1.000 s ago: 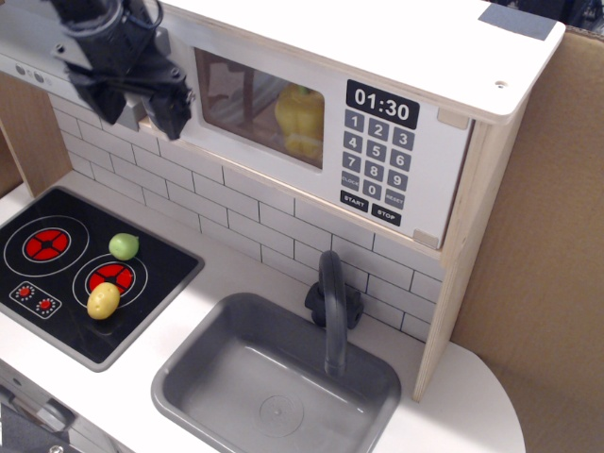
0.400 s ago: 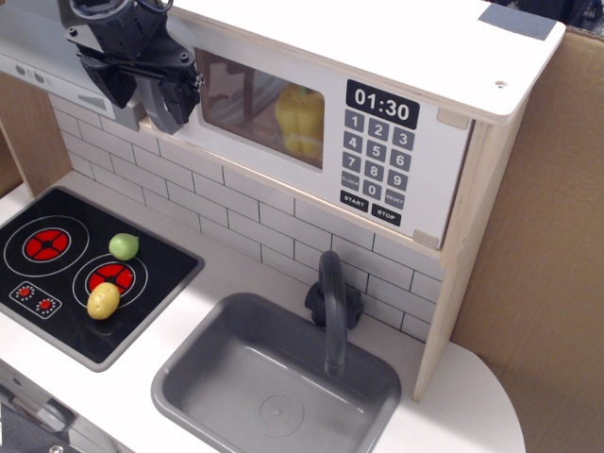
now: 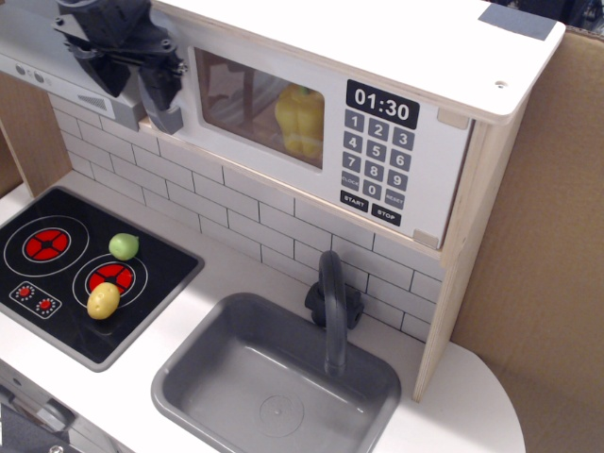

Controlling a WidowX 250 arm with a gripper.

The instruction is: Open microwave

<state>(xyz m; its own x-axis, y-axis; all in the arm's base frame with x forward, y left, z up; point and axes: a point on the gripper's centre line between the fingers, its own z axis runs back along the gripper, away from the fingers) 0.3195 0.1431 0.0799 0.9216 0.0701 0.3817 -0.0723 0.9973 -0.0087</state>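
Black gripper point(image 3: 142, 80) has moved up since a second ago, onto the door's left edge; whether my jaws grasp the handle, I cannot tell. Microwave point(image 3: 311, 118), upper centre, remains closed.

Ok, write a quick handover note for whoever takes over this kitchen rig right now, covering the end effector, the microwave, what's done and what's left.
End effector: the black end effector sits at the left edge of the white wooden toy microwave, where its handle should be; the handle is hidden behind it, so I cannot tell whether it is gripped.
Microwave: the white door with the clear window looks shut, flush with the black 01:30 clock display. A yellow toy pepper is inside.
Done: approach to the door's left side.
Left: confirm the grip on the handle, then swing the door open.
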